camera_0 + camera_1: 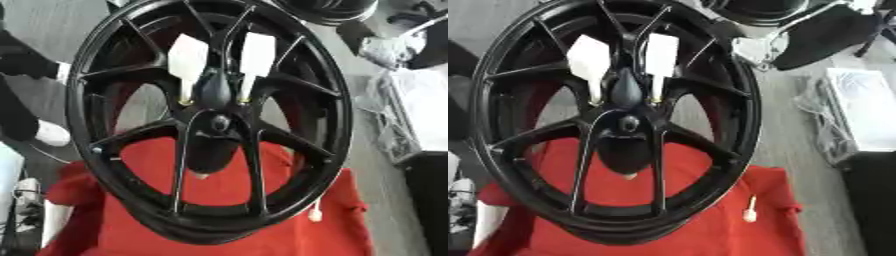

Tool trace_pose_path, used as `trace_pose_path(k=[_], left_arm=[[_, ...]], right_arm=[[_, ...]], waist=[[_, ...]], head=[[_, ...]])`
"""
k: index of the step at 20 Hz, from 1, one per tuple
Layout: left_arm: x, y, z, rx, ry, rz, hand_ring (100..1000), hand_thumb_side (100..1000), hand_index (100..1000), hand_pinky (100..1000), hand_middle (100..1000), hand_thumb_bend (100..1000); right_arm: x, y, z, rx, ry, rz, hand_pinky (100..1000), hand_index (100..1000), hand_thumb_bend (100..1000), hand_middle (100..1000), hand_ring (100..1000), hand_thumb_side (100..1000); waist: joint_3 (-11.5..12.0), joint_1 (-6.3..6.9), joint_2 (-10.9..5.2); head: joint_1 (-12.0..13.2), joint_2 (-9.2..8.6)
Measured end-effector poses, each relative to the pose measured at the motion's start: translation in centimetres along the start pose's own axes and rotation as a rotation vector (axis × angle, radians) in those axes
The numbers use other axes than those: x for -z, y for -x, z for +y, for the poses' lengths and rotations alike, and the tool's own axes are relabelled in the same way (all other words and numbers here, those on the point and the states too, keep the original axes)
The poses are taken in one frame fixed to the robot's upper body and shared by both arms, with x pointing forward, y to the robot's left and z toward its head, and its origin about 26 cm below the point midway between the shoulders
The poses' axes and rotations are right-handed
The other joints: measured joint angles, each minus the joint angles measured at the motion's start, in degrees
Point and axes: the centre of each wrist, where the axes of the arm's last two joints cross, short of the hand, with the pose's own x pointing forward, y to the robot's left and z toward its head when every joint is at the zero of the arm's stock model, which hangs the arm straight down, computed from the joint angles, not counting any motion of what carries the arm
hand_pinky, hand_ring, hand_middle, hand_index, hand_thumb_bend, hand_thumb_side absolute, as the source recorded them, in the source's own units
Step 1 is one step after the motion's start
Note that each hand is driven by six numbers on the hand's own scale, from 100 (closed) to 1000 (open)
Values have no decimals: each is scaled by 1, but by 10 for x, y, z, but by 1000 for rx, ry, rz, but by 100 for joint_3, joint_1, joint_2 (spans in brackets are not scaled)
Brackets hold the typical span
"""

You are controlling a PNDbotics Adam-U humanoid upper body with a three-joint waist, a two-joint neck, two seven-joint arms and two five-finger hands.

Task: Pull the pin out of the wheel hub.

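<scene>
A large black alloy wheel (210,120) stands tilted on a red cloth (289,235) and fills most of both views. Two white pins with flat, paddle-like heads stick out of the wheel hub (216,122): one on the left (187,62), one on the right (255,57). Their thin shafts end in brass-coloured seats on either side of a black teardrop-shaped part (214,90). A third small white pin (750,212) lies loose on the cloth by the rim's lower right. A pale tip (199,176) shows under the hub. One of my hands shows at the top right in both views.
Another dark wheel or tyre (763,10) lies at the top. White bags and a white box (864,107) sit on the grey floor to the right, with a dark block (872,200) below them. A white shoe (48,132) shows at the left edge.
</scene>
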Motion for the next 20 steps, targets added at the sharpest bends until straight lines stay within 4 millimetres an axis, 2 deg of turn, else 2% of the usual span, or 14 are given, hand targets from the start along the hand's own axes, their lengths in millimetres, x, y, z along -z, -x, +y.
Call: trace_pose_path(k=[6,11,20], left_arm=[[1,-2,1,-7,-6,-6,869,837,862,657,810,188],[1,-3,4,-10,-19,-8,869,833,860,657,807,193],[2,-4,7,-19,-41,-11,869,832,855,657,805,195]], right_arm=[[5,0,6,2,-39,-1,861,806,100,696,744,354],[16,1,2,-32,-83,3,859,814,100,707,753,370],[36,18,8,-71,-153,66,863,831,100,725,766,378]], waist=[[36,-1,0],[68,-10,-2],[90,-51,-52]], head=[[-32,0],[-94,0],[-167,1]])
